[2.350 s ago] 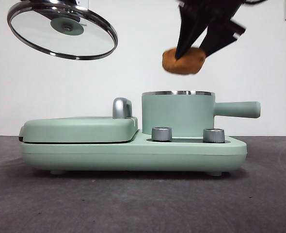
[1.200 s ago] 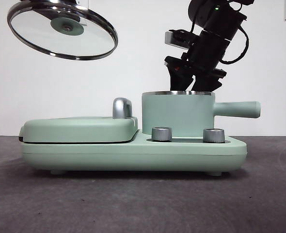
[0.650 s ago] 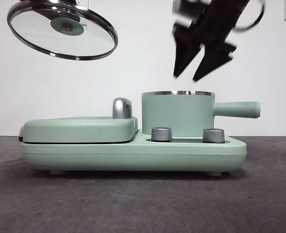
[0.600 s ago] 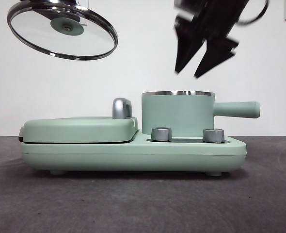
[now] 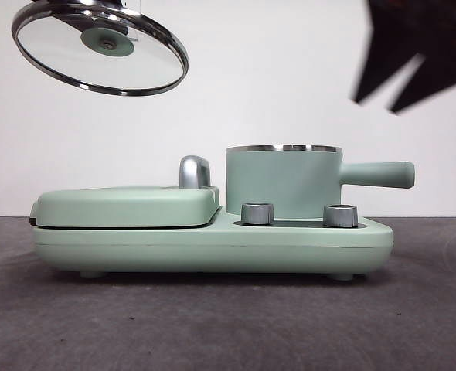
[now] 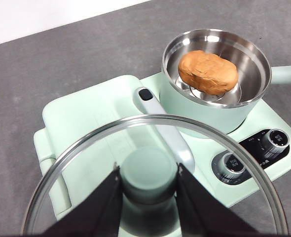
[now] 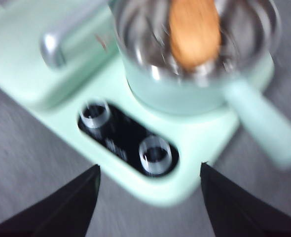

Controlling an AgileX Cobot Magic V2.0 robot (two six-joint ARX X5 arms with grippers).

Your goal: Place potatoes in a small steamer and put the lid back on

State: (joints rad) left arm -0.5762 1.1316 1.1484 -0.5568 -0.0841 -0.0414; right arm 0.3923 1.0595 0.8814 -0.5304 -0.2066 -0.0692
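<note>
The orange-brown potato [image 6: 207,72] lies inside the small steamer [image 6: 219,98], a mint-green pot with a steel rim [image 5: 284,179] and a straight side handle [image 5: 379,174]. The right wrist view also looks down on the potato [image 7: 195,30], blurred by motion. My left gripper [image 6: 148,178] is shut on the knob of the glass lid [image 6: 150,173], holding the lid [image 5: 100,48] tilted high at the upper left, apart from the steamer. My right gripper [image 5: 413,66] hangs open and holds nothing, high at the upper right above the steamer's handle.
The steamer stands on a mint-green appliance base [image 5: 212,243] with two steel dials [image 5: 259,213]. Beside it sits a flat griddle cover [image 5: 127,205] with a chrome handle [image 5: 195,171]. The dark grey tabletop [image 5: 228,325] spreads in front of the base.
My right gripper lowered the potato into the steamer, let it go, then rose and swung away to the upper right. The lid has stayed in place in my left gripper.
</note>
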